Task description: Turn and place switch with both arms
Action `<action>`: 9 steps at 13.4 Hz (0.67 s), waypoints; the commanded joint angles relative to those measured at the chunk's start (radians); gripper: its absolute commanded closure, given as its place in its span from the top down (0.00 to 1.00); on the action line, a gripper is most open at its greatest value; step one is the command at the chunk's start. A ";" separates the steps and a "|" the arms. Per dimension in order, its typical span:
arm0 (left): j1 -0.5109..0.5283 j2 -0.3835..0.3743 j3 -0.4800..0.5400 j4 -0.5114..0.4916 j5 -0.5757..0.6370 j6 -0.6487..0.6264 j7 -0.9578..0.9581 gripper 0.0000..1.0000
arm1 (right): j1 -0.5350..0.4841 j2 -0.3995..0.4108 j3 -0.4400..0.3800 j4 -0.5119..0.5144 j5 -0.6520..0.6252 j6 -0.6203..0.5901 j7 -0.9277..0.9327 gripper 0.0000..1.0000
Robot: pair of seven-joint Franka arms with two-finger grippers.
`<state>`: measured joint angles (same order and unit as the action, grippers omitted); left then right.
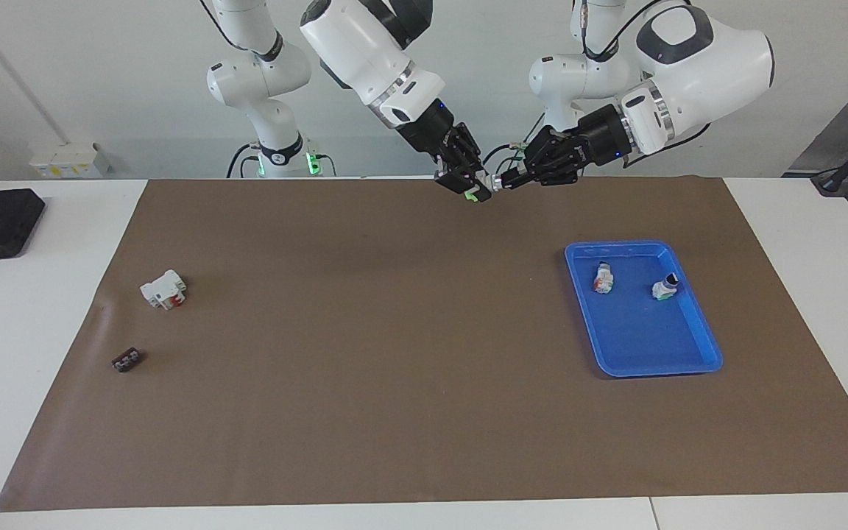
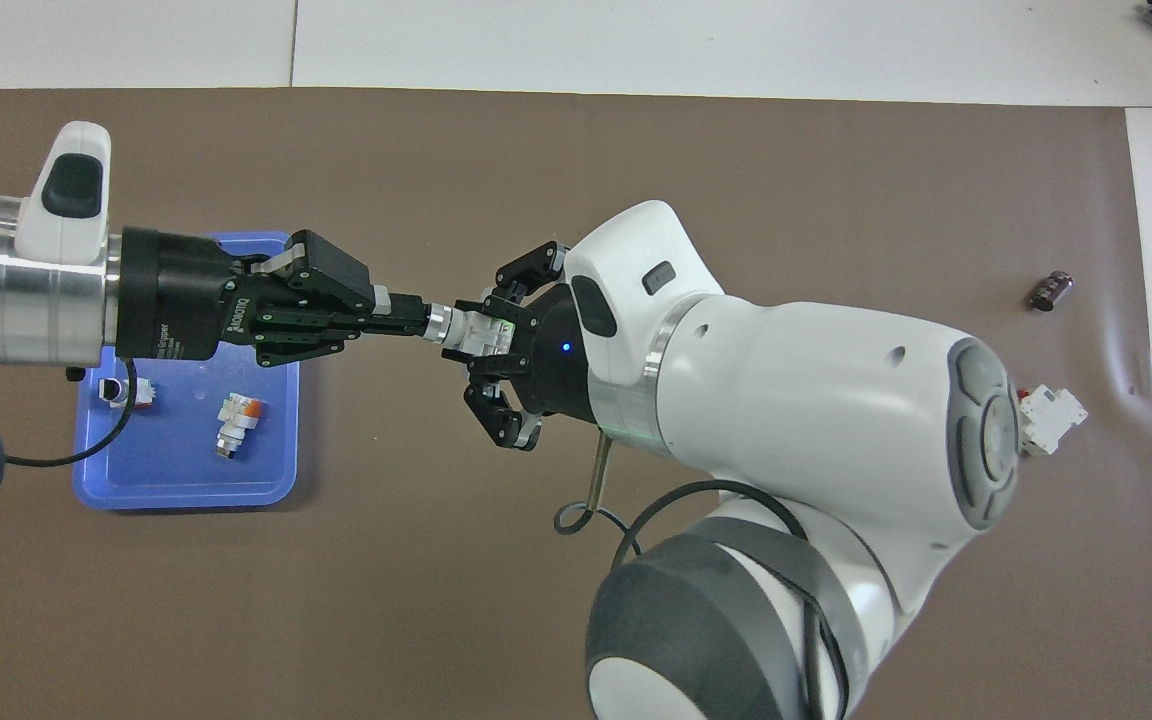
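The switch (image 1: 478, 193) hangs in the air between both grippers, over the brown mat (image 1: 394, 368). Its white body and green end sit in my right gripper (image 1: 470, 185), which is shut on the body. My left gripper (image 1: 505, 181) comes in slanting down from the tray's side and is shut on the knob end. From above, the silver collar and white body of the switch (image 2: 466, 330) show between my left gripper (image 2: 418, 322) and my right gripper (image 2: 496, 338).
A blue tray (image 1: 645, 372) toward the left arm's end holds two small switch-like parts (image 1: 603, 278) (image 1: 665, 287). Toward the right arm's end lie a larger white block with red parts (image 1: 164, 288) and a small dark brown block (image 1: 126, 360).
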<state>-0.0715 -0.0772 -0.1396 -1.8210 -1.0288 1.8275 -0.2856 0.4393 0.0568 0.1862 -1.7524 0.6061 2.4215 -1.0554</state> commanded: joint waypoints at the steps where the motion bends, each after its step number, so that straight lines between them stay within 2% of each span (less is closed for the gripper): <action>1: -0.008 -0.033 0.005 -0.038 0.001 0.004 -0.180 0.00 | 0.001 -0.014 0.003 -0.010 0.006 0.022 0.026 0.00; 9: -0.010 -0.029 0.003 -0.026 0.004 0.076 -0.796 0.00 | 0.001 -0.018 0.003 -0.010 0.006 0.021 0.026 0.00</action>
<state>-0.0723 -0.0822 -0.1418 -1.8215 -1.0281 1.8430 -0.9328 0.4390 0.0544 0.1850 -1.7520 0.6061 2.4319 -1.0545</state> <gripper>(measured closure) 0.890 0.665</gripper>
